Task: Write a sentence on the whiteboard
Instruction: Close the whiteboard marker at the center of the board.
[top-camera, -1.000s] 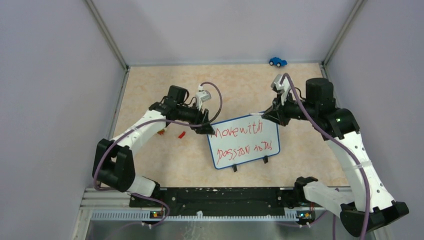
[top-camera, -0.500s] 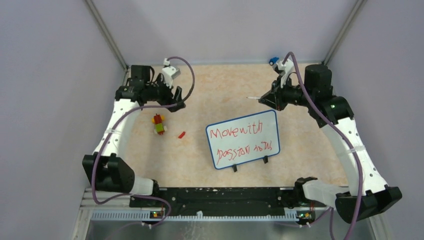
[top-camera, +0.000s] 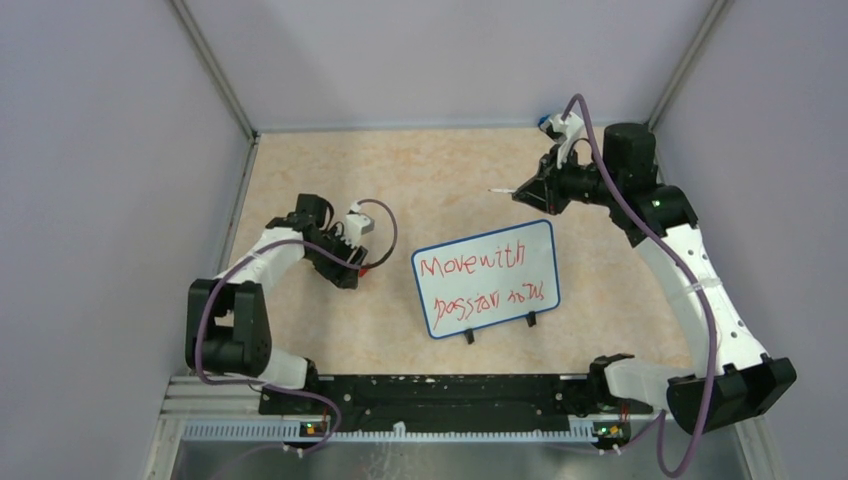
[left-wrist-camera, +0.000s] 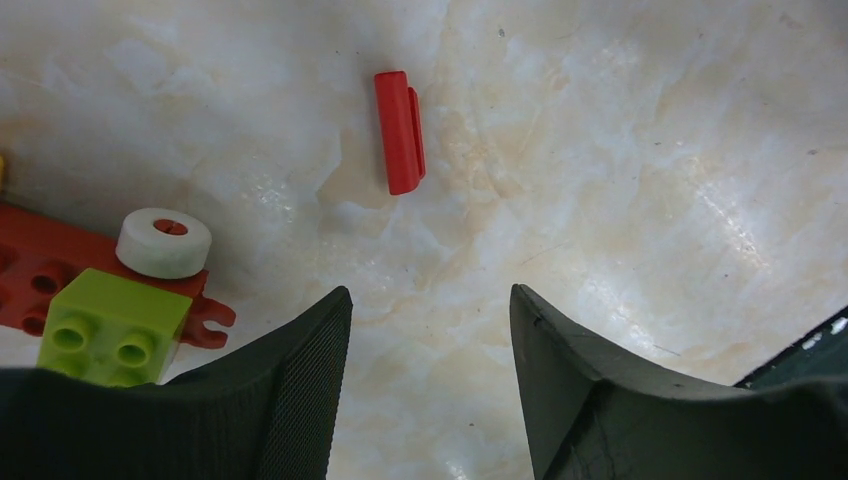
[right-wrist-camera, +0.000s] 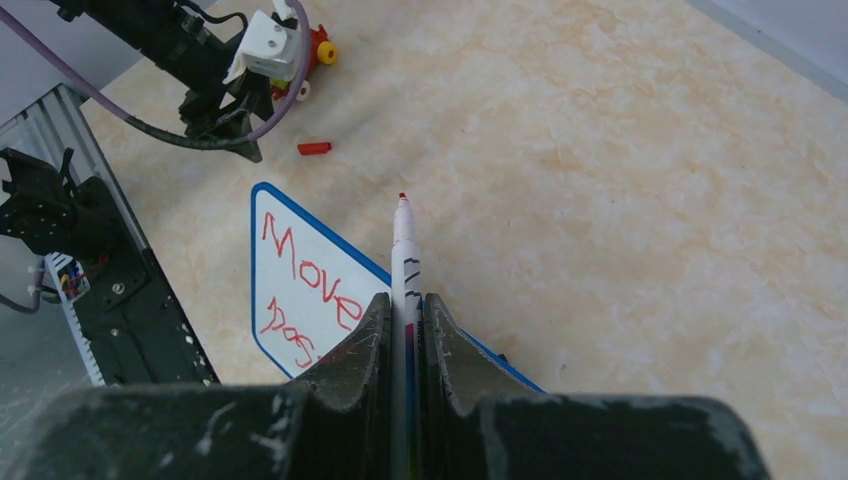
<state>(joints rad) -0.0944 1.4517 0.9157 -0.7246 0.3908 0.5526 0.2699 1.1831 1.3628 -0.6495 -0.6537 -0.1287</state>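
**Board written, pen lifted, cap waiting**

At the left, the left arm (top-camera: 290, 245) reaches low over the worktop (top-camera: 450, 175). The left jaws stand parted and hold nothing. The wrist view shows a small red cap (left-wrist-camera: 400, 132) lying flat just ahead of the gap. That placing reads as a line-up for picking the cap, probably so the pen can be closed. Beside the left finger sits a toy cluster: a lime brick (left-wrist-camera: 112, 325) on a red plate (left-wrist-camera: 40, 280), with a white ring (left-wrist-camera: 163, 241) on top. It is near the cap but not touching it.

In the middle, the whiteboard (top-camera: 535, 270) stands tilted on its black clip feet, facing the arms and well apart from both. The sentence (top-camera: 470, 265) runs in red across two lines, "Move with" above a scrawl, so the writing looks finished.

At the right, the right jaws are clamped narrowly on a marker (right-wrist-camera: 404, 260). Its red tip points forward and hangs clear of the board's far edge, a sensible way to avoid smearing. A blue toy (top-camera: 544, 122) peeks out behind that arm at the back wall.

The worktop is glossy beige marble-pattern. Plain lilac-grey walls with metal corner posts close it in, and a black rail runs along the near edge.
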